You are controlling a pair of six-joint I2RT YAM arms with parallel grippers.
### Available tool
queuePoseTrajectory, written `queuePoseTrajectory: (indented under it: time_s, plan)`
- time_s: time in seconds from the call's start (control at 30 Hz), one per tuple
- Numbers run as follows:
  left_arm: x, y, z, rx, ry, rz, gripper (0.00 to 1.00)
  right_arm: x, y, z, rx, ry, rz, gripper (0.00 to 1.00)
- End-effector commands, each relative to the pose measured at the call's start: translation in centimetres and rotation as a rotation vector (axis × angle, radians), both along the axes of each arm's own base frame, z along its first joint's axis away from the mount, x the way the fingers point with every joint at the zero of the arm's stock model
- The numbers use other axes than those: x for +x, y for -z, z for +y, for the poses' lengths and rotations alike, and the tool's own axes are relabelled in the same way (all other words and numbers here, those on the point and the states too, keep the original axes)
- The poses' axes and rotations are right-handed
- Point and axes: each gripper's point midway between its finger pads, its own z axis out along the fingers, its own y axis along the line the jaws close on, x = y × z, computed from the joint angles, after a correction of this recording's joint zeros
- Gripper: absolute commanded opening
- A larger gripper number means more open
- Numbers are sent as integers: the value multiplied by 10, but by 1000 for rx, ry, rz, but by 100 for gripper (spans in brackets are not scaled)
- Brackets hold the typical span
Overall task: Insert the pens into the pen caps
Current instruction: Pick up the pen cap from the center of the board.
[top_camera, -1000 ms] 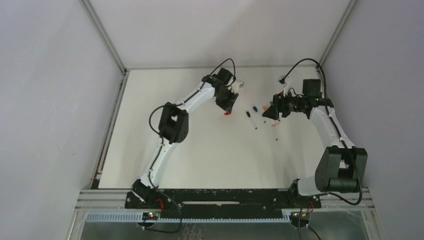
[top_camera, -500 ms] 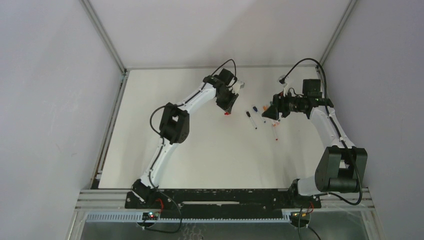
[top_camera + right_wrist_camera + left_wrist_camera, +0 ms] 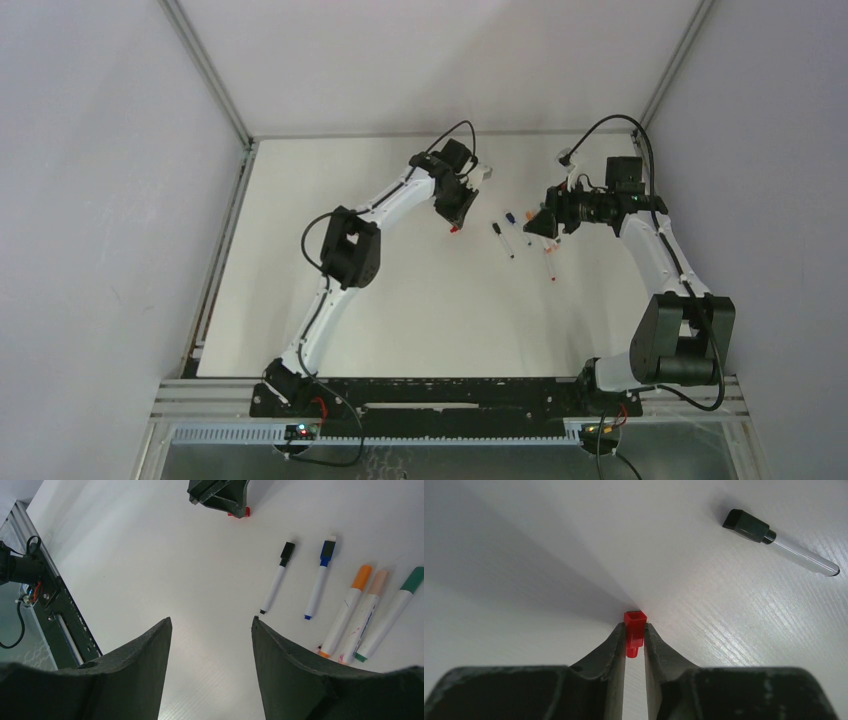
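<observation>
Left gripper [image 3: 635, 631] is down at the desk [image 3: 400, 320], far centre. Jaws are narrow, with the red cap [image 3: 635, 622] pinched between the tips, both touching its sides. Cannot tell whether the cap rests on the surface.

Right gripper [image 3: 211, 622] hangs over the desk, jaws wide apart, nothing between them. 6 pens [image 3: 316, 587] lie in a loose row near it, to the right of the red cap: black-ended, blue-ended, orange, a pale-ended pen [image 3: 367, 612] with red smears, green, and red-ended. 5 seem to carry caps.

Step in hand, my reading: pickup of the only loose cap in view.

Next: lift the cap clear and turn its mouth toward the right arm. Right jaws take the red-ended pen mid-barrel and line nib with mouth. Small parts, little slack for tilt.
</observation>
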Motion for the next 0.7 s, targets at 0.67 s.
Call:
queuePoseTrajectory:
  time_s: [0.67]
  plan:
    - [-59,-2,52,91,-296,126,16,-10,-41,7,36,-50,-109,67]
